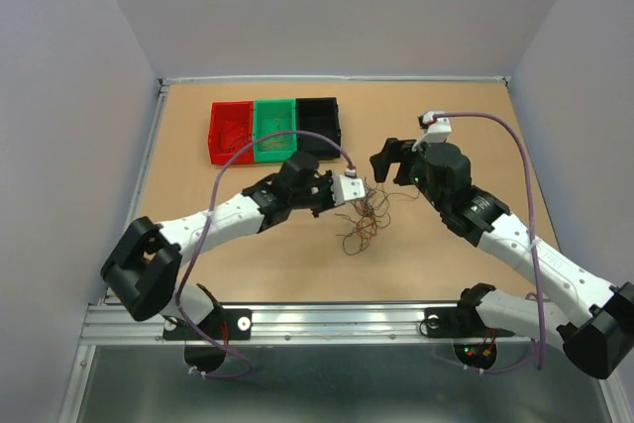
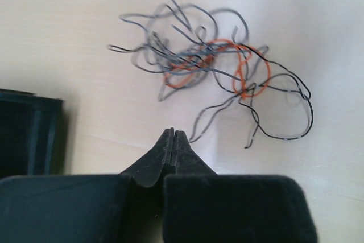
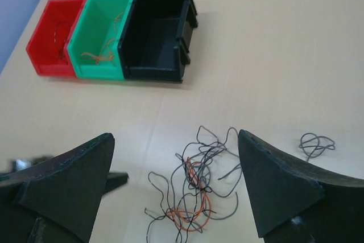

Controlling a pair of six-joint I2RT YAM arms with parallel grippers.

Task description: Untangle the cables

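Observation:
The cables [image 1: 363, 221] are a loose tangle of thin dark, grey and orange wires lying on the tan table. In the left wrist view the cables [image 2: 210, 64] lie just beyond my left gripper [image 2: 172, 133], which is shut and empty, with its tips short of the nearest strand. In the top view the left gripper [image 1: 365, 187] is at the bunch's upper edge. My right gripper [image 3: 175, 138] is open and empty and hovers above the cables [image 3: 196, 189], which show between its fingers. In the top view the right gripper [image 1: 391, 165] is up and to the right of the bunch.
A red bin [image 3: 54, 38], a green bin [image 3: 99, 35] and a black bin [image 3: 159, 32] stand in a row at the back left. The red and green bins hold a few thin wires. One small dark curl of wire [image 3: 315, 143] lies apart, right of the bunch.

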